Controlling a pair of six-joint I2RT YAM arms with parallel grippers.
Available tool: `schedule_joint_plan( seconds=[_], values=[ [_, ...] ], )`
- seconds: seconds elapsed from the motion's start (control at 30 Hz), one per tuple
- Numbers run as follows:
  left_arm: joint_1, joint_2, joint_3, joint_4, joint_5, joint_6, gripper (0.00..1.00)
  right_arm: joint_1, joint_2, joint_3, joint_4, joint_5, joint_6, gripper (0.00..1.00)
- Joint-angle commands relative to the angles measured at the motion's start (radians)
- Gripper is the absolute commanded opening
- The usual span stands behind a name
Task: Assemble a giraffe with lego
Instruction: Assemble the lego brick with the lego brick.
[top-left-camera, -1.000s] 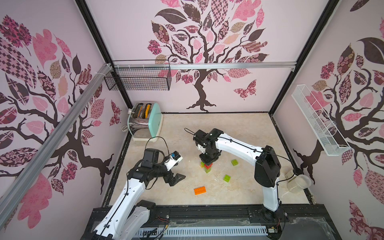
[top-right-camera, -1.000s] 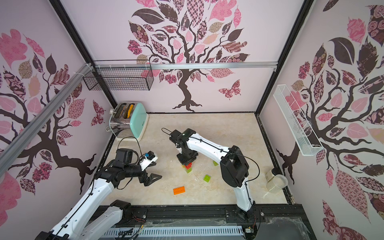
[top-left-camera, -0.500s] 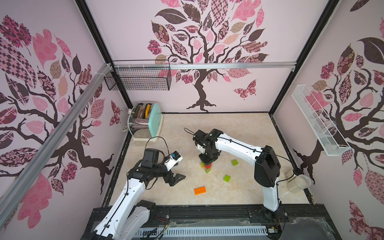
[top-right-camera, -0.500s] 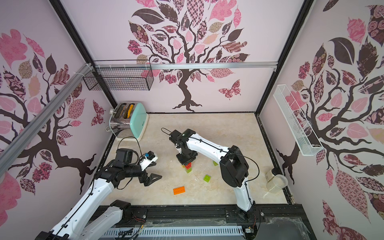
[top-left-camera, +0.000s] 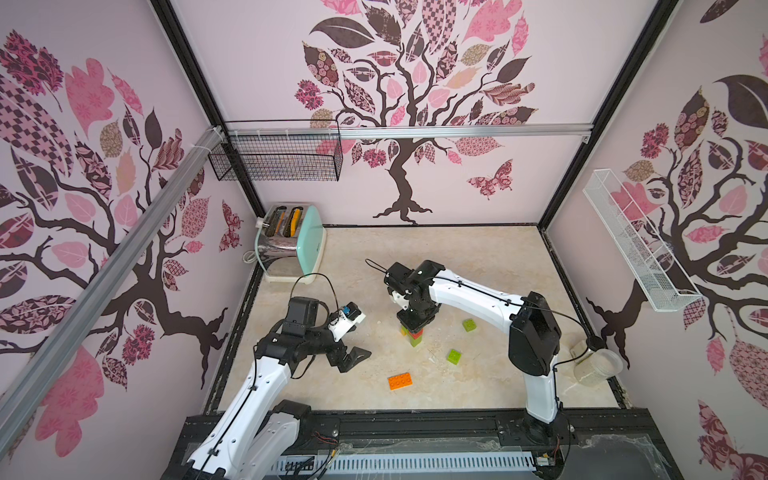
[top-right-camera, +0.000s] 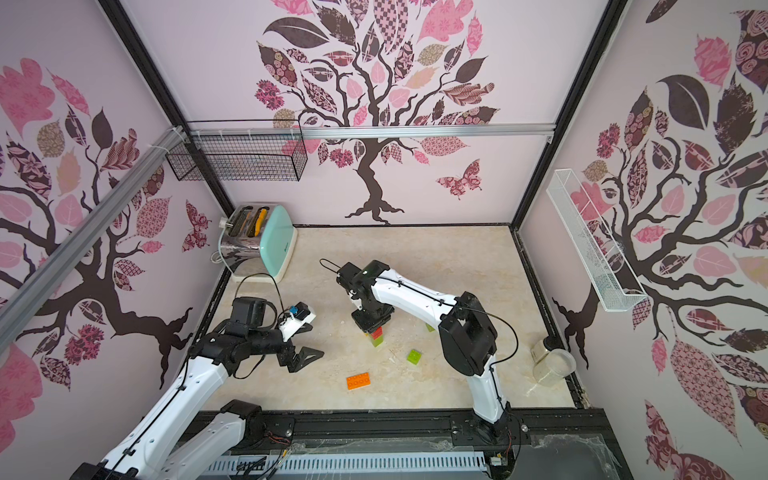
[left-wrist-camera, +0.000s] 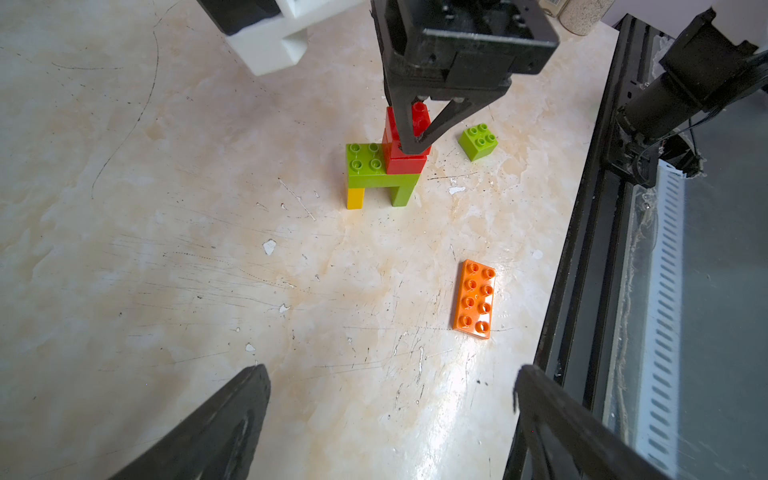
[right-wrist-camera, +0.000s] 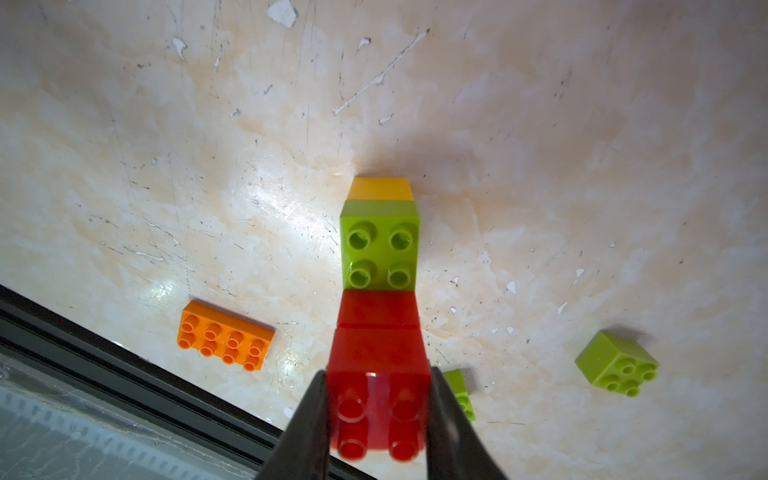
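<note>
1. Both jaws of the left gripper (left-wrist-camera: 390, 374) stand wide, empty; the giraffe (left-wrist-camera: 382, 174) stands ahead of it, unbraced.
2. Right gripper (right-wrist-camera: 378, 382) clamps the top red brick (right-wrist-camera: 376, 345) directly below; skewed pressing may topple the giraffe.
3. Orange brick (left-wrist-camera: 474, 299) lies loose, near that gripper.

The giraffe (left-wrist-camera: 386, 166) is showing lime green with one yellow leg and red stacking up top. The long brick (left-wrist-camera: 474, 298) is glowing orange, the loose brick (left-wrist-camera: 478, 141) is shining lime green, and the table (left-wrist-camera: 166, 270) is gleaming cream and marbled.
</note>
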Motion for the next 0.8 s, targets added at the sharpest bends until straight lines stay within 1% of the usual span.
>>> schedule_joint_plan(
  seconds=[0.0, 0.17, 0.27, 0.37, 0.4, 0.43, 0.5, 0.57, 0.67, 0.77],
  values=[
    [0.006, -0.009, -0.009, -0.006, 0.018, 0.010, 0.98, 0.004, 0.016, -0.064, 0.040, 0.017, 0.013, 0.15],
    [0.007, -0.008, -0.008, -0.005, 0.018, 0.010, 0.98, 0.002, 0.036, -0.135, 0.089, 0.042, 0.026, 0.15],
    [0.007, -0.010, -0.009, -0.007, 0.020, 0.008, 0.98, 0.001, 0.046, -0.149, 0.096, 0.051, 0.025, 0.16],
    [0.007, -0.011, -0.010, -0.006, 0.018, 0.007, 0.98, 0.002, 0.031, -0.105, 0.052, 0.052, 0.022, 0.29],
    [0.007, -0.011, -0.009, -0.006, 0.018, 0.010, 0.98, 0.003, 0.011, -0.083, 0.035, 0.053, 0.023, 0.35],
    [0.006, -0.011, -0.009, -0.006, 0.018, 0.008, 0.98, 0.002, -0.013, -0.058, 0.017, 0.055, 0.024, 0.42],
    [0.006, -0.010, -0.009, -0.006, 0.018, 0.008, 0.98, 0.003, -0.074, -0.025, -0.008, 0.062, 0.030, 0.51],
    [0.006, -0.012, -0.009, -0.007, 0.018, 0.009, 0.98, 0.001, -0.147, -0.036, -0.009, 0.073, 0.047, 0.59],
    [0.006, -0.013, -0.009, -0.010, 0.018, 0.009, 0.98, -0.006, -0.272, -0.160, 0.039, 0.113, 0.118, 0.66],
    [0.007, -0.010, -0.009, -0.007, 0.021, 0.008, 0.98, -0.015, -0.392, -0.397, 0.187, 0.116, 0.229, 0.69]
  ],
)
